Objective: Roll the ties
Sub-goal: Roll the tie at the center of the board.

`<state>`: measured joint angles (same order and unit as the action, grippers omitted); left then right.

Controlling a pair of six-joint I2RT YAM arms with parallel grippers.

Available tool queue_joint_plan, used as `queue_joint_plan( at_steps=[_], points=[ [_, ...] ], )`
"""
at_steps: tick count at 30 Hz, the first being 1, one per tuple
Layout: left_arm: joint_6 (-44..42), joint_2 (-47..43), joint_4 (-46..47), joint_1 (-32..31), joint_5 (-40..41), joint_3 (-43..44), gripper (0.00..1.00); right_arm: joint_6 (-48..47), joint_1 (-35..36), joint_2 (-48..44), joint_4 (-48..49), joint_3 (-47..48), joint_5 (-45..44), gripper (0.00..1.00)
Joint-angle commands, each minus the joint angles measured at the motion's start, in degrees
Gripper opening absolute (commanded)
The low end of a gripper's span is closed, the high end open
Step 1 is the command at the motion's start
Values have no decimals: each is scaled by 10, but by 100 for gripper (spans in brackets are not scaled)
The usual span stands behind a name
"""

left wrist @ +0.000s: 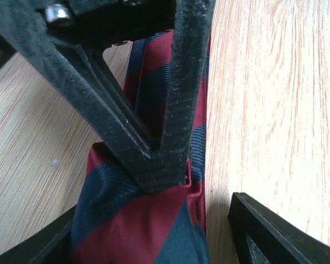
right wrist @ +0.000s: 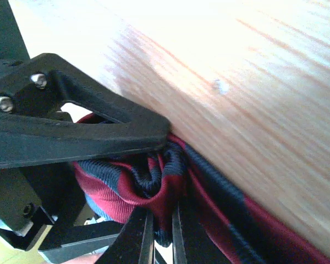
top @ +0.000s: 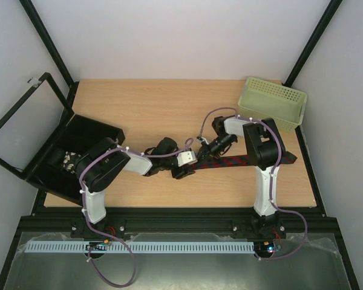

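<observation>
Free: far half of table (top: 169,103), bare wood, open L to R; also near-edge strip at centre.
Obstr.: black box (top: 94,134), opened out, L edge; green basket (top: 275,109), far-R corner; left gripper (top: 192,164) & right gripper (top: 204,152) crowded on tie (top: 230,162), mid-table.

Left gripper (left wrist: 148,225), jaws apart, straddles the red-and-navy striped tie (left wrist: 126,236) on the table (left wrist: 275,110). Just ahead, the right gripper (left wrist: 159,176) meets the fabric, tips together.
</observation>
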<state>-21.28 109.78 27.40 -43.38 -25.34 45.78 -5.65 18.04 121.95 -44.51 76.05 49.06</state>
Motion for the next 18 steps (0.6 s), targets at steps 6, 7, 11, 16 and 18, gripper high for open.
queue_joint_plan(
  at_steps=[6, 7, 11, 16, 18],
  points=[
    [-10, -42, -55, 19, -31, -12, 72, -8, -17, 33, 14, -22, -117, 1],
    [-10, -45, -51, 19, -32, -13, 73, -10, -18, 35, 15, -25, -125, 1],
    [5, -64, -34, 20, -20, -11, 77, -11, -18, 37, 20, -29, -151, 1],
    [33, -142, -8, 28, 9, -22, 99, -22, -18, 28, 20, -30, -160, 1],
    [53, -167, -8, 30, 30, -18, 99, -24, -18, 29, 17, -28, -153, 1]
  ],
)
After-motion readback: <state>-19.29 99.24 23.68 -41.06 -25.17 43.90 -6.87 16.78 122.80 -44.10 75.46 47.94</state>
